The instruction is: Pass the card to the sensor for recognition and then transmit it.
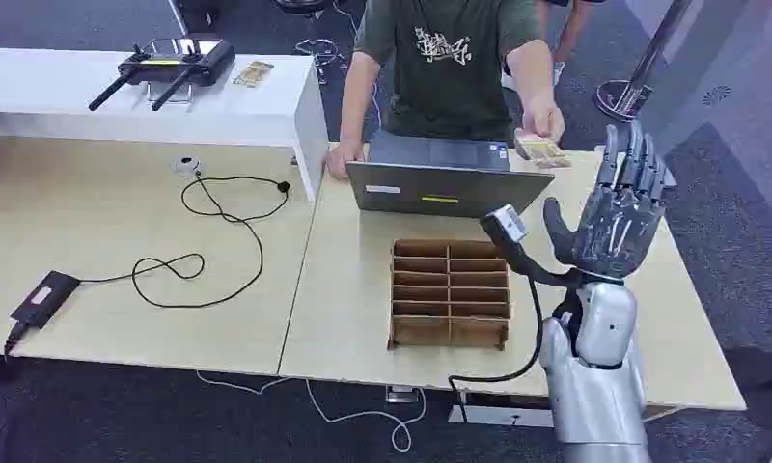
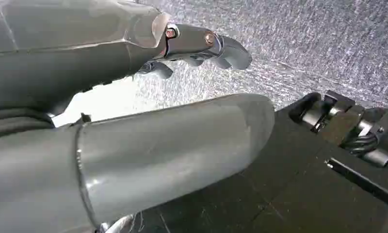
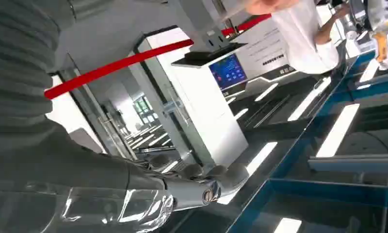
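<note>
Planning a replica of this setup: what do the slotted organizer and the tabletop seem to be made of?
The slotted organizer looks like thin brown board, perhaps cardboard or fibreboard: matte, with flat panels forming its compartments. The tabletop looks like pale wood-look laminate: smooth, uniform, with a seam between two panels; I can't confirm either.

Matt pale wood table [image 1: 363, 318], brown cardboard-like divided tray [image 1: 450, 294], glossy silver arm [image 1: 594, 386]

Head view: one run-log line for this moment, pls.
phase: awaiting card | right hand: raised, open, empty | card: in person's hand, beside laptop | left hand: down by floor, holds nothing
</note>
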Robot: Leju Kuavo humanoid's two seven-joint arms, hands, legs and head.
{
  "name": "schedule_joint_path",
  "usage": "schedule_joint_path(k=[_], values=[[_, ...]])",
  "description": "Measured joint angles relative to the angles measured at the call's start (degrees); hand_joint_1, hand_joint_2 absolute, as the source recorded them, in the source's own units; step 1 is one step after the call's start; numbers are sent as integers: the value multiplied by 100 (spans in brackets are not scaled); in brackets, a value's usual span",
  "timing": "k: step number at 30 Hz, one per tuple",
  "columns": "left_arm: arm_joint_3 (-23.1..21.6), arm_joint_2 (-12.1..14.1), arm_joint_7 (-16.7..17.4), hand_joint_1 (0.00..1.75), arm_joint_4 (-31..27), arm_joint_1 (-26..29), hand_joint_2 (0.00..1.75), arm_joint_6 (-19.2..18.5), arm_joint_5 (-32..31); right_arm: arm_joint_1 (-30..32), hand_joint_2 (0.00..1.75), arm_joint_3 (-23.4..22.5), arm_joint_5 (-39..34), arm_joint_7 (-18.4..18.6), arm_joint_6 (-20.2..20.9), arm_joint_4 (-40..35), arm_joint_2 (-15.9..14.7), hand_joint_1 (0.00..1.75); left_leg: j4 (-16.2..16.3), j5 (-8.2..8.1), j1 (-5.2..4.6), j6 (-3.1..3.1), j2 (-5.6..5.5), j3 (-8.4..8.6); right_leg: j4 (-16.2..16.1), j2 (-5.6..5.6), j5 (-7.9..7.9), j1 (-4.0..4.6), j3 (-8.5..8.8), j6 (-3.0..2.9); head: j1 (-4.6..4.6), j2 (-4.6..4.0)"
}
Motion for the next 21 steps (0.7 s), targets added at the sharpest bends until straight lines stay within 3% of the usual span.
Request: schedule_joint_path(k=[10, 21], values=[[-79, -4, 70, 0, 0, -12, 0, 90, 57, -1863, 175, 703, 11, 299, -39, 2341, -223, 0, 1, 14, 1, -3, -2, 1, 2, -1, 11, 0, -1, 1, 2, 0], [-79, -4, 81, 0, 0, -4, 0, 136, 123, -2843, 175, 1226, 11, 317, -66, 3816, -186, 0, 0, 14, 1, -4, -8, -2, 2, -5, 10, 1, 0, 1, 2, 0]])
